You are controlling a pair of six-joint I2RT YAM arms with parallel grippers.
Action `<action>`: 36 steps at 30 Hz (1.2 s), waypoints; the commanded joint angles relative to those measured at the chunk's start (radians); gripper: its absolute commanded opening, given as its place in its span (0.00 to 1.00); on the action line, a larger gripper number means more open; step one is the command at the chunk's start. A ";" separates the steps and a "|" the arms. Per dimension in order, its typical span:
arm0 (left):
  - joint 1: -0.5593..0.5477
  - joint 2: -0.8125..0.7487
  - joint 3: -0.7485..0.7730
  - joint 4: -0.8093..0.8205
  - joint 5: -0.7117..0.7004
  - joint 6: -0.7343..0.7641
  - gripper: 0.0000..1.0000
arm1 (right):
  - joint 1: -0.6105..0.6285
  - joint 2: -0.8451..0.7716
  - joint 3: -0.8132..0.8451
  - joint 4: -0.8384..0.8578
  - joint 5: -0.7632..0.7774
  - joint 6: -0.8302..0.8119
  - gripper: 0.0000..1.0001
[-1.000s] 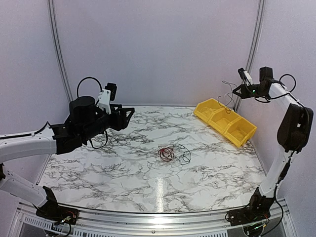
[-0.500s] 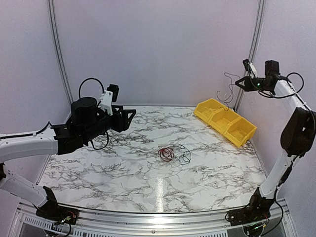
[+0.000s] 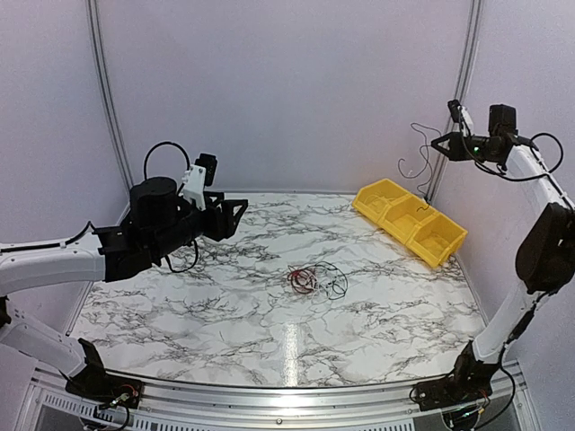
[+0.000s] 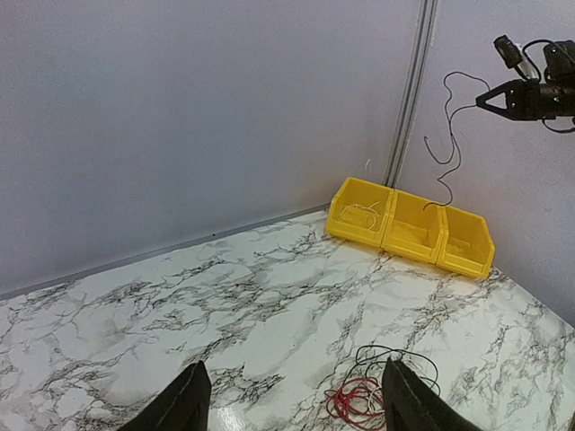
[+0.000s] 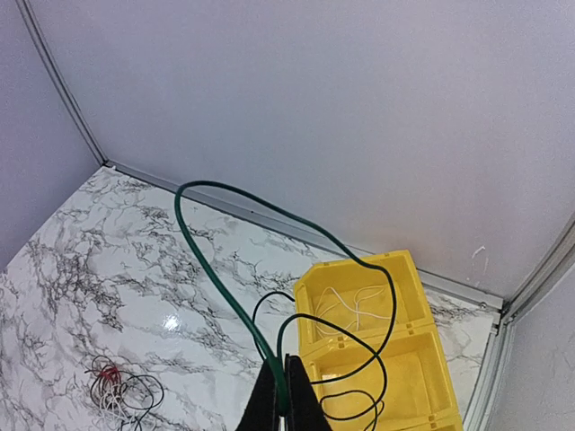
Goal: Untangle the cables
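Observation:
A tangle of thin cables (image 3: pixel 314 280) lies mid-table: a red coil (image 3: pixel 301 280) and black loops (image 3: pixel 335 284). It also shows in the left wrist view (image 4: pixel 359 400) and the right wrist view (image 5: pixel 121 388). My right gripper (image 3: pixel 437 145) is high at the back right, shut on a thin dark green wire (image 5: pixel 216 269). The wire hangs in loose curls (image 3: pixel 415 157) above the yellow bins (image 3: pixel 395 232). My left gripper (image 3: pixel 235 206) is open and empty, in the air left of the tangle. Its fingertips (image 4: pixel 190 400) frame the table.
A row of three yellow bins (image 4: pixel 404 244) stands at the back right by the wall post; a thin white wire (image 5: pixel 346 310) lies in the far-left bin. The bins also show in the right wrist view (image 5: pixel 409 377). Walls close the back and both sides.
My right gripper has risen and moved right with the green wire, lifting it higher above the bins. The left arm has barely moved. The tangle is unchanged.

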 commanded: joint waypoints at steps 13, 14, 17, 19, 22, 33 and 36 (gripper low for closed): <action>-0.016 0.001 -0.008 0.027 -0.024 0.033 0.69 | -0.007 0.197 -0.009 -0.027 0.100 -0.097 0.00; -0.015 0.001 -0.008 0.027 -0.026 0.033 0.69 | -0.007 0.198 -0.024 -0.023 0.105 -0.098 0.00; -0.015 0.005 -0.008 0.027 -0.025 0.035 0.69 | -0.007 0.206 -0.065 -0.003 0.148 -0.093 0.00; -0.015 0.007 -0.008 0.027 -0.025 0.036 0.69 | -0.007 0.214 -0.078 -0.001 0.189 -0.096 0.00; -0.015 0.012 -0.008 0.027 -0.025 0.036 0.69 | -0.007 0.232 -0.091 -0.005 0.224 -0.104 0.00; -0.015 0.028 -0.009 0.026 -0.029 0.041 0.69 | 0.001 0.368 -0.028 -0.088 0.343 -0.148 0.00; -0.016 0.033 -0.009 0.027 -0.027 0.042 0.69 | 0.024 0.425 0.056 -0.162 0.416 -0.203 0.00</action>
